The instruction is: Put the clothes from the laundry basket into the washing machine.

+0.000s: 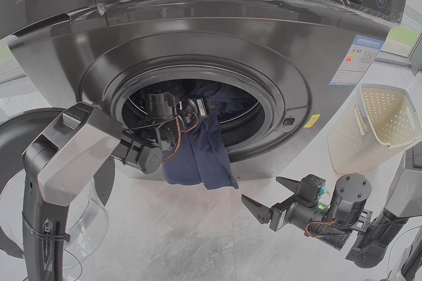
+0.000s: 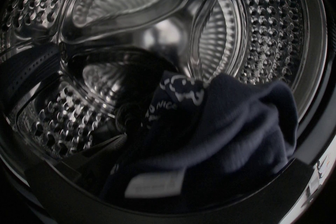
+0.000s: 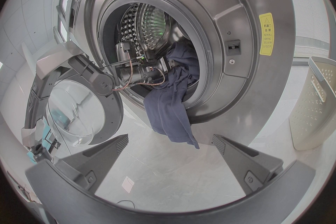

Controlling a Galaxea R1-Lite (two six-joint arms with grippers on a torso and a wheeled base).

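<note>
Garment [image 1: 200,159] lies half inside the washer [image 1: 272,49], its tail draped out over the lip. My left tool [image 1: 211,105] sits in the washer's mouth against it, wide open, and it does not have hold. My right tool [image 1: 261,189] hangs wide open and empty below the mouth; I judge loading is mid-step, and next the tail needs pushing inside.

The head camera sits up high and looks down at the front of the washing machine [image 1: 263,45]. The left wrist camera is very near, right at the round opening, and looks deep into the shiny drum [image 2: 269,25]. The right wrist camera sits low and farther back, facing the machine's front. All three see the dark blue cloth [image 1: 202,154]. The head and right wrist cameras both see the basket [image 1: 347,137] and the open door [image 3: 75,112].
</note>
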